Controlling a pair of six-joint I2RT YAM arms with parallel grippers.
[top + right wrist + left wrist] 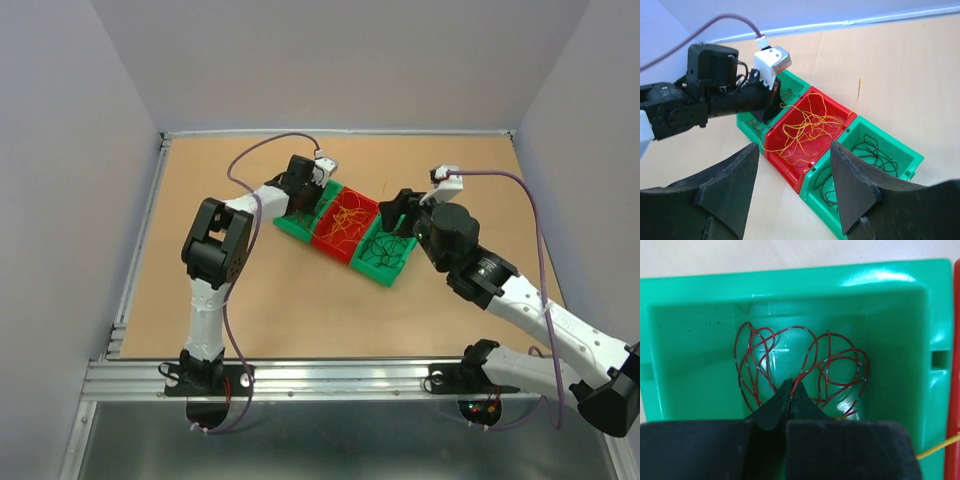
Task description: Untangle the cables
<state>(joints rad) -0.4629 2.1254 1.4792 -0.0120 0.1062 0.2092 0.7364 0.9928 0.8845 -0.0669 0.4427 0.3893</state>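
Cable sorting on the tabletop (250,300).
Left pincer (791,390) closed amid red cables (805,360) in a green bin (790,277); right pincer (793,147) wide, empty, near the other green bin (785,167).

The left arm (205,300) and right arm (535,305) are white tubes with bulky black joints, each with a looping purple cable (262,147) and a black gripper (794,150) with wedge-shaped fingers (855,190).

The left claw (791,391), tips pressed together, sits over curly red cables (812,347) lying inside a green bin (890,305).
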